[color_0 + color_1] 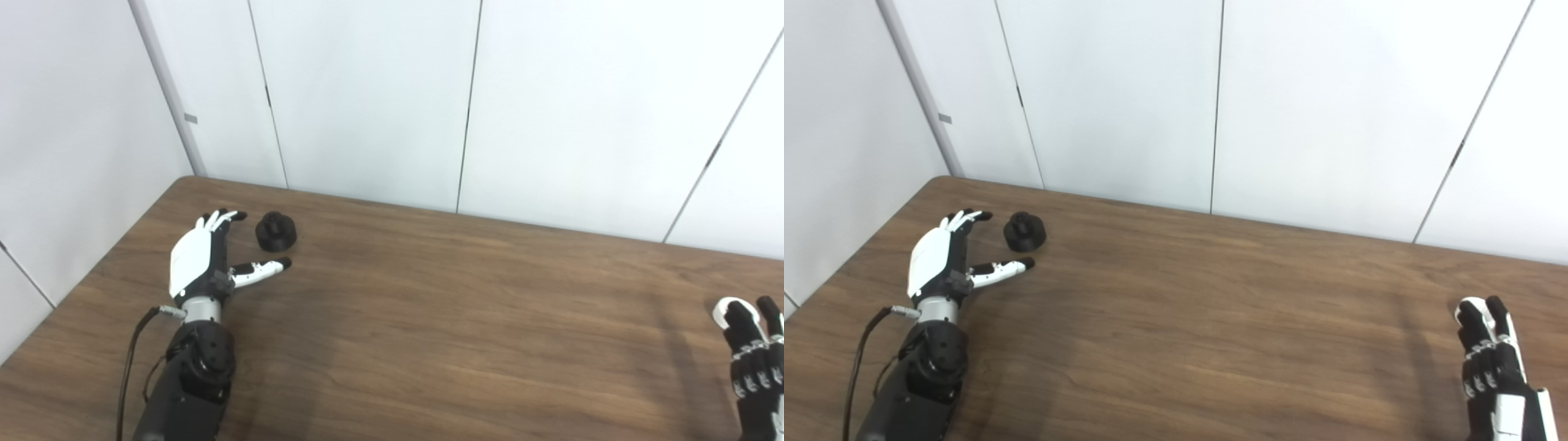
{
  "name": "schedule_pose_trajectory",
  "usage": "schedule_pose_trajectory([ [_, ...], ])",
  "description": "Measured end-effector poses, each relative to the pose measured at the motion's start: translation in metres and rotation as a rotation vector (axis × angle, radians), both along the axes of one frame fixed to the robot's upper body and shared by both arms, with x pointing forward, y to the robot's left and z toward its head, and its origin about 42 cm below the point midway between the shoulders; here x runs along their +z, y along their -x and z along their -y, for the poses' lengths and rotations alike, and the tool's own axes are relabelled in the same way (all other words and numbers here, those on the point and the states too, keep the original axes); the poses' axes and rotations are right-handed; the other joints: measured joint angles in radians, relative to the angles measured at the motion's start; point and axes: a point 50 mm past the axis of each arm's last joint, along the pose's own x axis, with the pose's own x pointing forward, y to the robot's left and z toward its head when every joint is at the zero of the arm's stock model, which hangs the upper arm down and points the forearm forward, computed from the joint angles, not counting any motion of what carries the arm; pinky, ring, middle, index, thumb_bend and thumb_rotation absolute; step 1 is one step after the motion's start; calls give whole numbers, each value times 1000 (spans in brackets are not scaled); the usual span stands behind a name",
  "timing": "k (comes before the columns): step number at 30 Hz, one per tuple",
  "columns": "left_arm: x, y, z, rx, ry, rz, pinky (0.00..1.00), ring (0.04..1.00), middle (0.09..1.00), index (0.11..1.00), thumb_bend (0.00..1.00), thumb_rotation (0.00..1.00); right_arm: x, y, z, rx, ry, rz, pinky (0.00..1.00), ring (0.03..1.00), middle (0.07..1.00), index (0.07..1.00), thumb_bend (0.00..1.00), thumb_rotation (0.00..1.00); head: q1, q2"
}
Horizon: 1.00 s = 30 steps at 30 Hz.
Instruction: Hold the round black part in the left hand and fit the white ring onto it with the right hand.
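White wall panels close off the far side of a brown wood-grain tabletop point(429, 318), which carries the round black part point(276, 231) toward its far left corner. That part sits flat on its wide base with a narrower knob rising from the top, so its axis stands upright and the stepped end that would take a ring points up. The left hand point(205, 260) lies just left of it, white back turned up and outward, fingers point(222, 217) stretched toward the far edge and the thumb point(260, 270) swung out along the near side of the part; the hand is spread and holds nothing, and the part stands in the gap between fingers and thumb without visibly touching either. That placement reads as a cradle set up for closing around the part's side. At the near right edge the right hand point(1488, 349) is raised with its dark palm side toward the camera, and the white ring point(729, 309) lies on the table beneath and beyond its fingertips, not held. Hand and ring are well apart from the black part.
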Motion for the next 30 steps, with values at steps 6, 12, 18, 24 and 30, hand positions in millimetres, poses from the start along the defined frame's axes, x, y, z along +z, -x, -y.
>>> schedule_pose_trajectory([
  [6, 4, -17, -10, 35, 0, -40, 1000, 1000, 957, 840, 986, 376, 0, 0, 0, 3, 6, 0, 1000, 961, 932, 969, 562, 925, -2, 3],
  [12, 1, -34, -12, 37, 19, -97, 1000, 1000, 962, 829, 990, 374, 0, 0, -1, 3, 18, -2, 1000, 960, 923, 969, 561, 923, -6, 5],
  [18, -7, -48, -11, 33, 38, -149, 1000, 1000, 966, 821, 1000, 370, 0, 1, -1, 3, 20, -2, 1000, 967, 929, 970, 584, 924, -9, 5],
  [24, -15, -56, -11, 24, 40, -196, 1000, 1000, 970, 826, 1000, 372, 1, 2, -1, 3, 33, -3, 1000, 962, 927, 970, 587, 922, -18, 9],
  [30, -18, -65, -8, 14, 29, -218, 1000, 1000, 961, 815, 993, 356, 1, 3, -1, 3, 34, -2, 1000, 948, 925, 964, 576, 925, -18, 9],
])
